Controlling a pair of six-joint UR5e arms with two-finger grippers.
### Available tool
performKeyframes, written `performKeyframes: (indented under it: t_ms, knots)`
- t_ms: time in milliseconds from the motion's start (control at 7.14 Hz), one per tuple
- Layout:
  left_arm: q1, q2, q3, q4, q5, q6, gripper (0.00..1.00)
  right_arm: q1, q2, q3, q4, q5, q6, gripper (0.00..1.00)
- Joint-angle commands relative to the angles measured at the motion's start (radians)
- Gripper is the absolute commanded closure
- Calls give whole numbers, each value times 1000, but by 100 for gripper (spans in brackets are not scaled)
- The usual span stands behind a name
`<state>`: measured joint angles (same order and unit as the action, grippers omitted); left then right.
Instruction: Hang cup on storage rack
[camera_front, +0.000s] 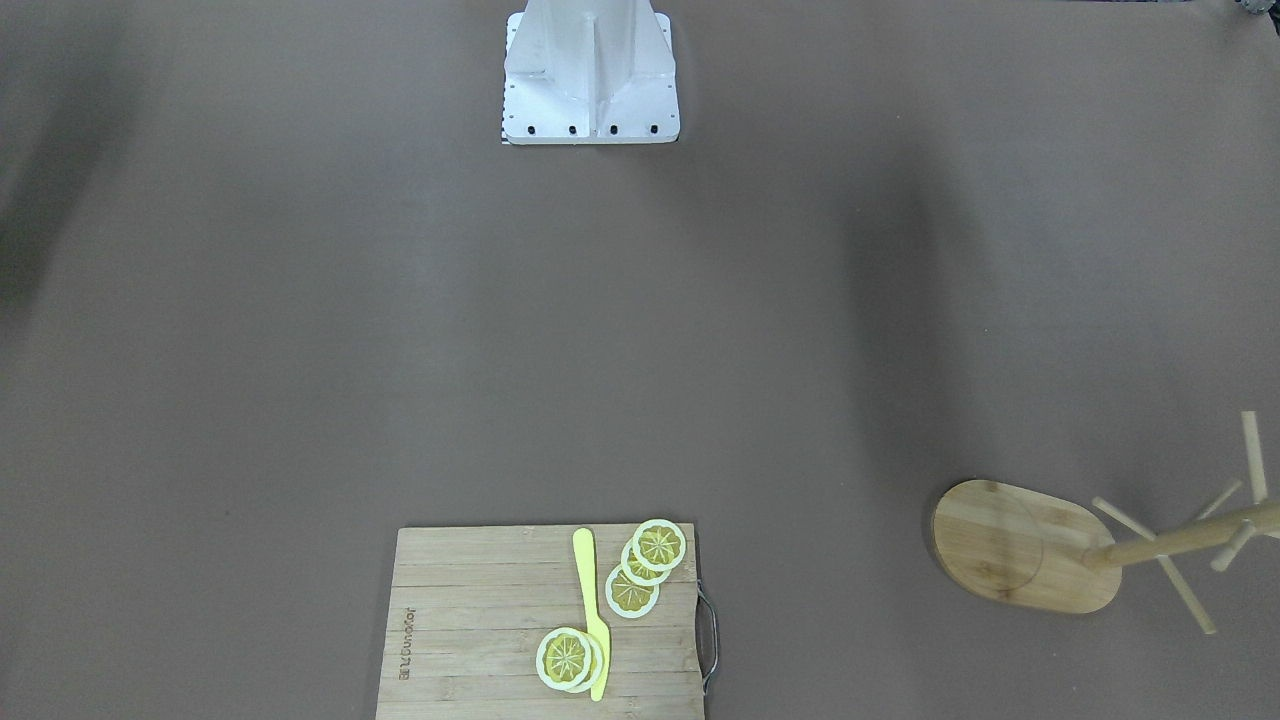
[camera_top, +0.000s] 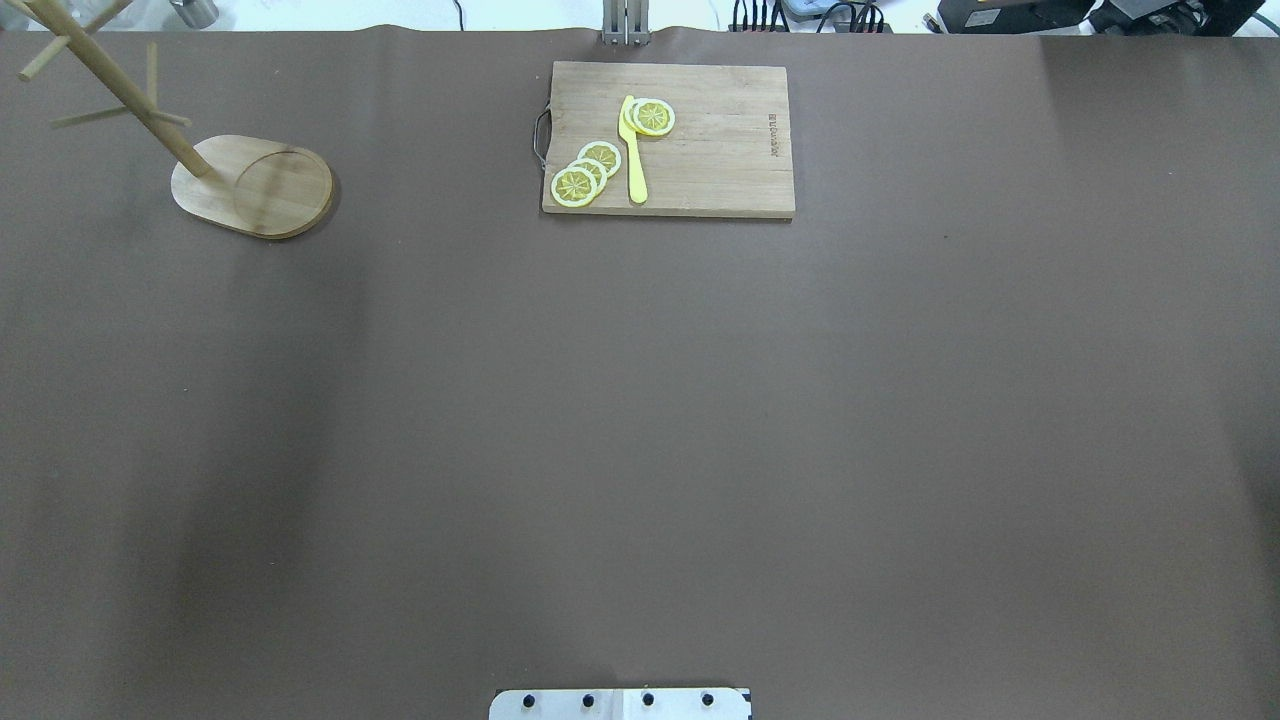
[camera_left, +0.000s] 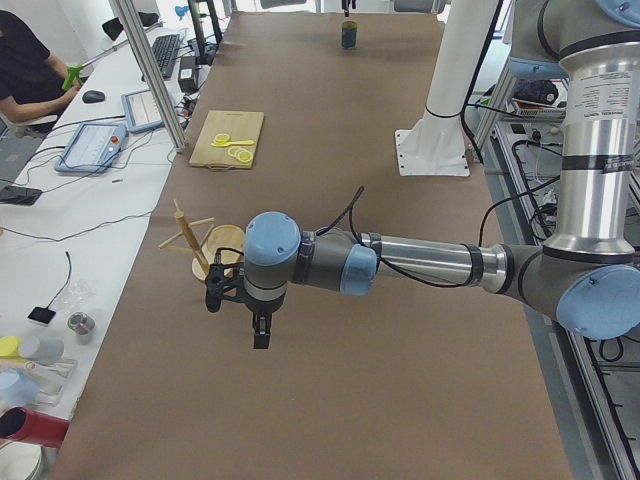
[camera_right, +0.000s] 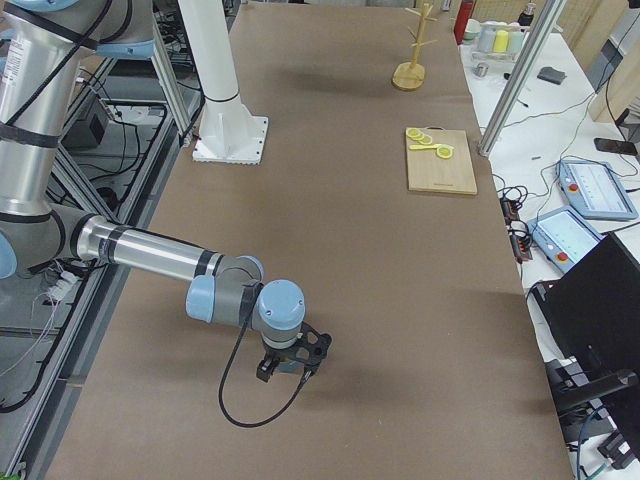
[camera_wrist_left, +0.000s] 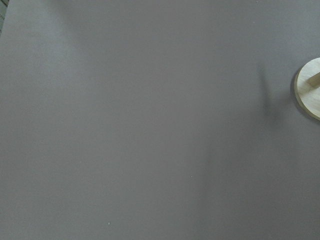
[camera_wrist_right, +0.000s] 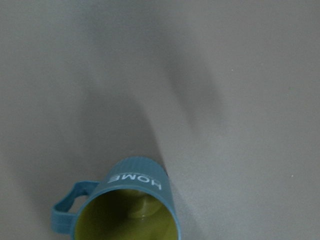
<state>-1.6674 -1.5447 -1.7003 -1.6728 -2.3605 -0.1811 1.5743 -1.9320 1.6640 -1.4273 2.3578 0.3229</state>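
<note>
The cup (camera_wrist_right: 131, 200) stands upright on the bench (camera_top: 640, 420), at the far end from the storage rack (camera_top: 215, 185) and near the right end effector (camera_right: 290, 372) — probably rigid, light and ribbed. I would pinch its rim, leaving the handle (camera_wrist_right: 67, 212) free for a peg. Whether the right or the left end effector (camera_left: 237, 318) is apart or together cannot be told

Overhead: behind the robot base (camera_top: 620, 703), facing forward and down. Front-facing: opposite side, steep. Both share cutting board (camera_top: 668, 140) and storage rack (camera_top: 250, 188). Side views: along the table (camera_left: 400, 380) from each end, far. Wrist views: near, downward. Left catches the storage rack's edge, right the cup (camera_wrist_right: 125, 205).
</note>
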Motion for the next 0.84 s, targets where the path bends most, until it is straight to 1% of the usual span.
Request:
performKeyframes:
  t_ms: [0, 280, 700]
  knots:
    - [0, 0, -1, 1, 0, 0, 2, 0, 7, -104, 137, 1, 56, 0]
    - [2, 0, 4, 1, 1, 3, 2, -2, 7, -108, 151, 8, 59, 0]
    - [2, 0, 8, -1, 1, 5, 2, -19, 14, -108, 154, 41, 58, 0]
